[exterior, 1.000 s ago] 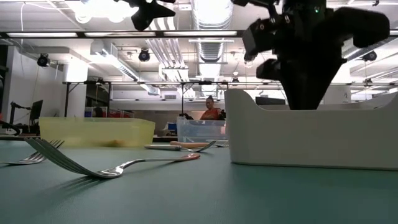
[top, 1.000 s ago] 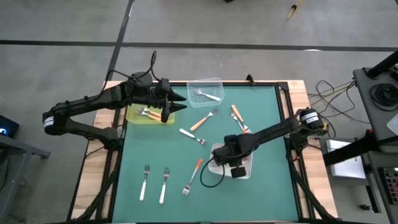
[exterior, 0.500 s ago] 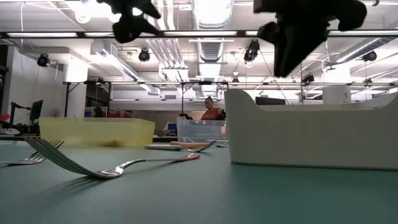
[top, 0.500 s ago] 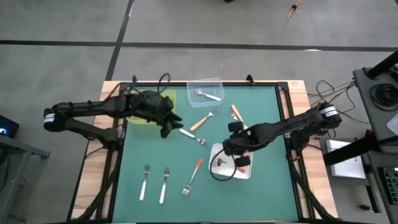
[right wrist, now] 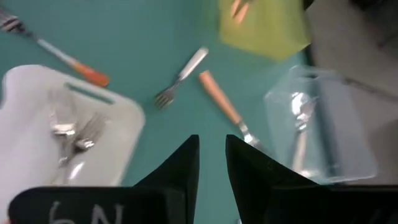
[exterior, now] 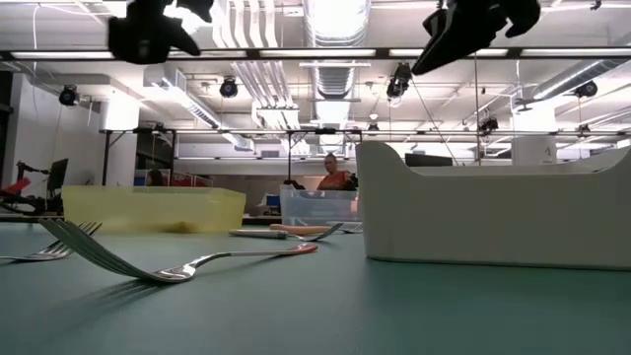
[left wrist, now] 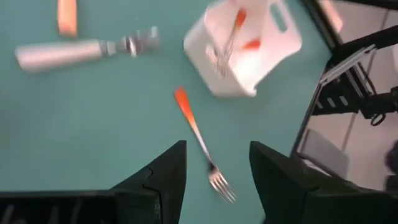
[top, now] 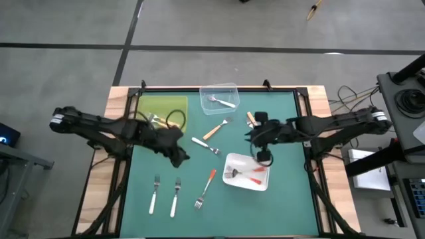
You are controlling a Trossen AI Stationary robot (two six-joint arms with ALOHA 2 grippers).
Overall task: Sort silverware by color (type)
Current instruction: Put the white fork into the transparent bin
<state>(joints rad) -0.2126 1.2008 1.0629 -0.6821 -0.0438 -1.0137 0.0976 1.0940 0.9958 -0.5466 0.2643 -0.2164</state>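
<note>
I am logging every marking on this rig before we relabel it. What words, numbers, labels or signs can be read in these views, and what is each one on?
"6N": this is how the white handwritten marks seem to read. They are on the dark body of the right gripper, in the right wrist view. They are blurred and cut off by the picture's edge, so the reading is uncertain.
No other readable text shows in any view.

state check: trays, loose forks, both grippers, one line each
White tray: on mat, holds red-orange-handled forks.
Clear plastic tray: holds one white-handled fork.
Yellow-green tray: partly hidden by left arm's cable.
Red-orange-handled fork: loose on mat, beside white tray.
Two white-handled forks: loose, side by side, front left.
Left gripper: open, empty, above mat.
Right gripper: narrow gap, empty.
</note>
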